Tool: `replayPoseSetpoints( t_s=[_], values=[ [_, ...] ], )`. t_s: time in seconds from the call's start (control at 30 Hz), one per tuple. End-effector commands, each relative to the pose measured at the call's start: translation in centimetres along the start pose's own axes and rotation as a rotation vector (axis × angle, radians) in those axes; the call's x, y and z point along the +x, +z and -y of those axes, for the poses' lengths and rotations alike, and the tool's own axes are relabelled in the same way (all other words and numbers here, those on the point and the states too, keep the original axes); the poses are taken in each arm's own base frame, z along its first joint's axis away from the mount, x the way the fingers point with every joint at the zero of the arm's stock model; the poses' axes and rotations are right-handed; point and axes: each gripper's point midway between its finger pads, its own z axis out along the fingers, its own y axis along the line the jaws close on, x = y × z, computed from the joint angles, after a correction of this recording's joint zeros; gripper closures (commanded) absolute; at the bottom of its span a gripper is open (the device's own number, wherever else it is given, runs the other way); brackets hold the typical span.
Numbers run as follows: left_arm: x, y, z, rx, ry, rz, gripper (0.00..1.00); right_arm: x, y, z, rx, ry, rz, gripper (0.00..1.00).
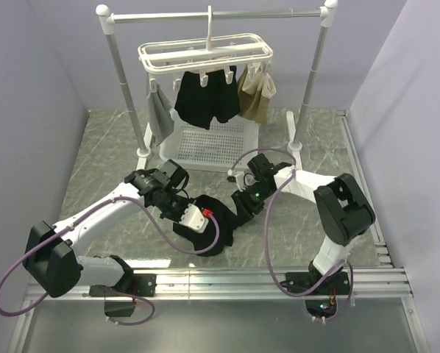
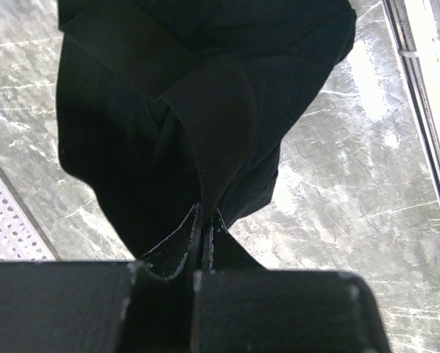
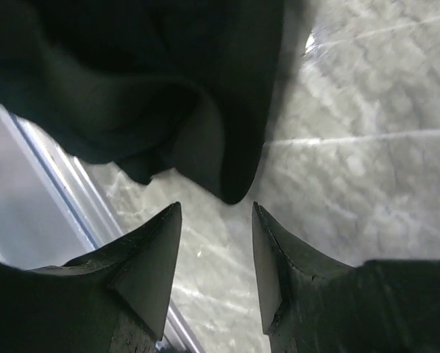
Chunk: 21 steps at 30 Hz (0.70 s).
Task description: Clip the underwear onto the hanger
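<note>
The marbled grey surface (image 1: pixel 110 147) carries a rail stand (image 1: pixel 117 66) straddling the white basket (image 1: pixel 213 143). The hanger (image 1: pixel 205 53) hangs above the basket. In front of the basket the black underwear (image 1: pixel 221 218) lies bunched. The left gripper (image 2: pixel 204 243) has its jaws clamped on a fold, and the right gripper (image 3: pixel 217 209) has its jaws apart just beside the cloth.

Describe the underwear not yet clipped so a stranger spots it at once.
On the marbled table, in front of the white basket, lies the underwear, a crumpled black heap pinched by the left fingers. Unlike the black shorts, grey piece and tan piece hanging from the hanger, it alone is down on the table.
</note>
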Motion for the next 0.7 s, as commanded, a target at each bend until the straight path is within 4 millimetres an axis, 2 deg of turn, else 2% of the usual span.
replayPoseSetpoints(
  t_s=[0.0, 0.17, 0.2, 0.23, 0.3, 0.33, 0.4, 0.43, 0.5, 0.53, 0.6, 0.63, 0.67],
  values=[
    [-1.3, -1.0, -1.3, -0.041, -0.007, 0.055, 0.99, -2.5, 0.6, -0.2, -0.024, 0.003, 0.052, 0.49],
    [-1.0, -1.4, -1.5, -0.056, -0.017, 0.051, 0.99, -2.5, 1.6, -0.2, -0.073, 0.049, 0.015, 0.50],
    [-0.9, -1.4, -1.6, -0.060, -0.020, 0.048, 0.99, -2.7, 1.4, -0.4, -0.083, 0.031, 0.019, 0.60],
    [-0.9, -1.5, -1.7, -0.065, -0.029, 0.050, 0.99, -3.2, 1.1, -0.4, -0.076, 0.019, 0.028, 0.82],
    [-1.0, -2.0, -2.1, -0.079, -0.052, 0.054, 1.00, -3.4, 0.1, -0.1, -0.050, 0.009, 0.039, 0.97],
    [-1.0, -2.2, -2.3, -0.084, -0.063, 0.057, 0.99, -4.2, -1.1, -0.4, -0.031, -0.018, 0.069, 1.00],
    [-0.9, -3.2, -3.0, -0.120, -0.096, 0.068, 1.00, -4.1, -3.0, -0.6, 0.001, -0.040, 0.078, 1.00],
    [-0.8, -3.4, -3.5, -0.139, -0.126, 0.074, 1.00, -5.0, -5.2, -0.6, 0.055, -0.075, 0.127, 1.00],
    [-0.6, -4.5, -4.4, -0.180, -0.177, 0.095, 1.00, -5.3, -8.5, -1.0, 0.121, -0.134, 0.179, 1.00],
    [-0.6, -4.8, -4.6, -0.189, -0.195, 0.101, 1.00, -5.8, -10.4, -0.4, 0.177, -0.146, 0.211, 1.00],
    [-0.4, -5.9, -5.5, -0.225, -0.232, 0.118, 1.00, -5.5, -12.8, -0.4, 0.239, -0.188, 0.225, 1.00],
    [-0.4, -6.3, -5.7, -0.238, -0.239, 0.126, 1.00, -6.0, -15.1, -0.4, 0.309, -0.216, 0.263, 1.00],
    [-0.3, -6.6, -6.0, -0.254, -0.246, 0.131, 1.00, -5.7, -16.0, -0.6, 0.335, -0.244, 0.262, 1.00]
  ],
)
